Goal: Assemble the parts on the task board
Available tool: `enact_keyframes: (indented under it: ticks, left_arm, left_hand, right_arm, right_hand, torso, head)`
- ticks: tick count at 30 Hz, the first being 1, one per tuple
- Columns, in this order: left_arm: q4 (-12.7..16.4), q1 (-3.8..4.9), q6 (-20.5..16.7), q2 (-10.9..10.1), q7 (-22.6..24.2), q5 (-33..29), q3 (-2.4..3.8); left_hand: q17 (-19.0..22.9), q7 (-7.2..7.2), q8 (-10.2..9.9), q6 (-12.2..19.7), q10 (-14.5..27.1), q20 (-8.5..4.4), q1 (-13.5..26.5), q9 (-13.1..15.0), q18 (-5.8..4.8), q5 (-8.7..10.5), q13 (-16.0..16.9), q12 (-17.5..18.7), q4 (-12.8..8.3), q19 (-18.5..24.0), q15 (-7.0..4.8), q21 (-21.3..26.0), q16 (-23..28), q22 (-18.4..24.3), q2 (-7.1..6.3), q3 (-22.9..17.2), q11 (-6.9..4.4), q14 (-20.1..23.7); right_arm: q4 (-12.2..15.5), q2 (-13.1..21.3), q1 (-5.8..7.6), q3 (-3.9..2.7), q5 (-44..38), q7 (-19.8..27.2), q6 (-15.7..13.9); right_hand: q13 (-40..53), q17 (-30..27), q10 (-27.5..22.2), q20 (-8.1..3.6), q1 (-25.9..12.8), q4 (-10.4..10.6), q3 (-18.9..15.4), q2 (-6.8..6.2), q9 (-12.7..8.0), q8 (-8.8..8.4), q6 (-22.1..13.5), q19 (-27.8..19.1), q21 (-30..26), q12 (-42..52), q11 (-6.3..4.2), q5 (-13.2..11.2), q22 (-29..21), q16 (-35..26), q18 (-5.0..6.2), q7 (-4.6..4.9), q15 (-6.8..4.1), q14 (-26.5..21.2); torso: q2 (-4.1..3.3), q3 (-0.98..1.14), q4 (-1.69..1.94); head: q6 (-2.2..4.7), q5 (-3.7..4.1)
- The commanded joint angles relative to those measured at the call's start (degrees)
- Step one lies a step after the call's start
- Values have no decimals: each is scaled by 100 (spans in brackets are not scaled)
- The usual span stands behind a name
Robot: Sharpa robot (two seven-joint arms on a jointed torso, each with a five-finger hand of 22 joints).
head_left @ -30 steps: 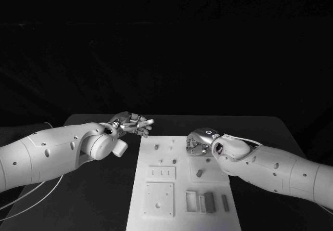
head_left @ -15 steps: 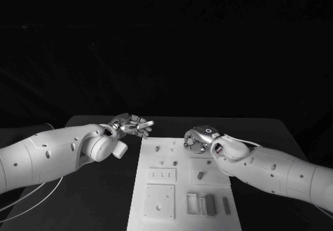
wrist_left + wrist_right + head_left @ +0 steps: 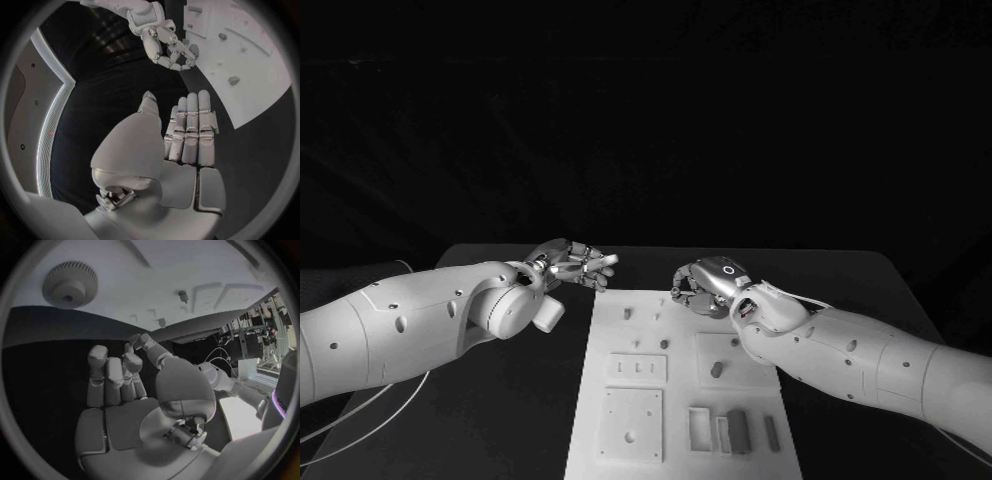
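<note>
The white task board lies lengthwise in the middle of the table. Small pegs stand in its far half and grey blocks lie at its near right corner. My right hand hovers over the board's far right corner, fingers slightly bent, holding a small toothed gear. In the right wrist view a toothed gear lies on the board beyond the right hand's fingers. My left hand hangs just off the board's far left corner. Its fingers are straight and side by side, empty.
Two recessed plates sit on the board's near left half. Black table runs along both sides of the board. In the left wrist view the right hand hangs over the board, where a small peg stands.
My right hand has shifted only a little over the board's far right corner. The left hand's fingers have kept their spacing, and it has stayed beside the far left corner.
</note>
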State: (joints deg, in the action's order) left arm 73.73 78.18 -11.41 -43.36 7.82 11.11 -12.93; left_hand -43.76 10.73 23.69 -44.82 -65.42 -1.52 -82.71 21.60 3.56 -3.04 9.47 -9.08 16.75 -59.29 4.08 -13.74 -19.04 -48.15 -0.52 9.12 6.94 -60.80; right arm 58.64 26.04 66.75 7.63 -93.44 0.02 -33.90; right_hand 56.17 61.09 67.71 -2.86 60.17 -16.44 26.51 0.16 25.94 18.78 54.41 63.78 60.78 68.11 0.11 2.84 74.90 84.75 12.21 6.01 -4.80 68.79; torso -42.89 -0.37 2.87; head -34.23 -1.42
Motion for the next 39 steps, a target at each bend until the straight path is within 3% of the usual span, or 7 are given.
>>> enact_keyframes:
  ticks: [1,12,32,39]
  left_arm:
    - [-9,9,37,26,63,21,6]
    - [-61,49,54,92,56,23,9]
    - [-1,129,48,97,44,51,9]
    - [3,155,42,95,44,56,10]
  left_hand:
    - [-11,-4,-25,-39,-34,8,-55,9,112,24,6,33,7,48,16,31,29,-8,-10,36,8,35]
    - [-15,-4,-28,-39,-36,8,-56,9,111,24,8,37,7,48,16,33,33,-9,-7,42,8,35]
    - [-24,-4,-31,-41,-40,8,-64,11,112,24,12,45,6,47,16,36,41,-13,-7,52,8,33]
    - [-27,-4,-32,-42,-41,8,-65,12,112,24,14,48,6,47,16,36,43,-14,-7,56,8,32]
  right_arm:
    - [-66,-74,-37,-1,83,183,-179]
    - [-228,-265,-95,0,149,285,-170]
    - [-596,-509,-101,6,148,310,-137]
    - [-619,-529,-101,6,130,302,-75]
  right_hand:
    - [-9,-3,22,-26,-9,8,26,47,3,-7,26,14,31,-38,-3,0,78,36,279,50,-98,138]
    - [-11,-9,27,-28,-30,11,21,34,3,-12,26,18,30,-45,-1,0,76,34,279,51,-97,138]
    - [-12,-26,28,-33,-22,-1,31,31,4,-18,21,19,27,-52,-1,0,73,31,279,52,-97,130]
    - [-11,-24,28,-34,-19,-4,34,31,4,-20,19,19,26,-54,-1,0,73,31,279,52,-96,132]
  torso:
    - [-4,-6,0]
    - [-27,-8,13]
    - [-113,-28,101]
    - [-112,-29,88]
  head:
    - [11,-15]
    - [11,-60]
    - [92,-31]
    - [79,-53]
